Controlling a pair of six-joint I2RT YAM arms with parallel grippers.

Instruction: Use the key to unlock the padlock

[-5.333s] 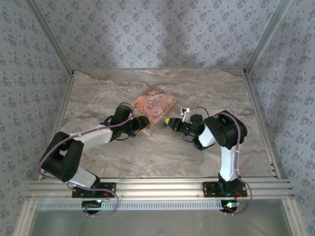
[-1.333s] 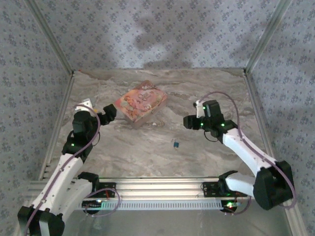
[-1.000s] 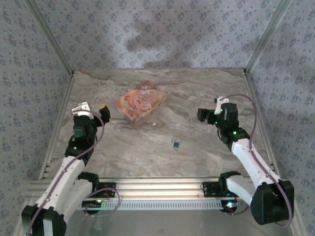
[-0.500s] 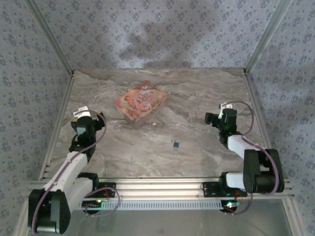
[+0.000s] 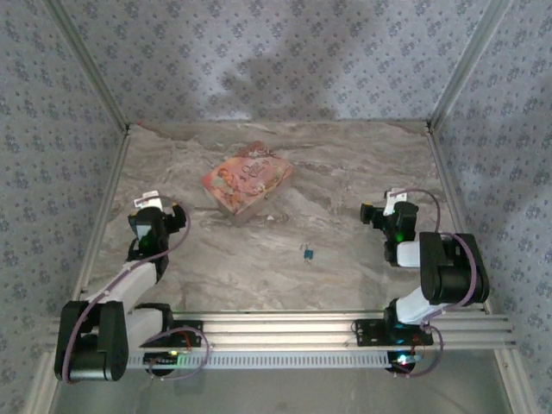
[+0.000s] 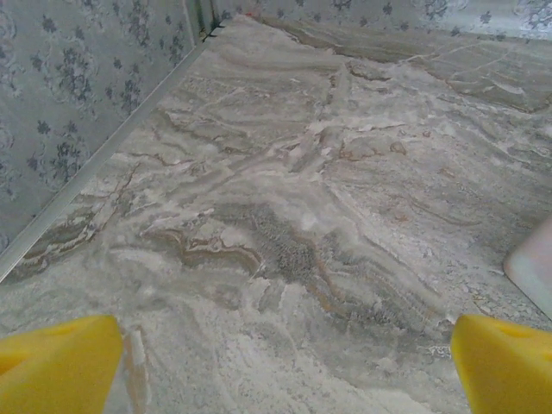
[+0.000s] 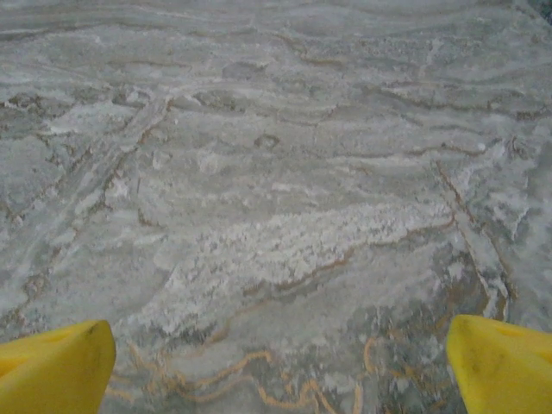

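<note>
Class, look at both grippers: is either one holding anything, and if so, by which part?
Nothing is held. The left gripper and the right gripper both stand open above the marbled table, with nothing between their jaws.

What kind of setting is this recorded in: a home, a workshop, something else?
Most likely a purpose-built robot test booth: a marble-patterned tabletop boxed in by wallpapered panels on metal posts, with the left arm and right arm bolted to an aluminium rail at the near edge.

Pink box (image 5: 247, 179) on table (image 5: 345, 164), padlock (image 5: 306, 252) lying apart
</note>
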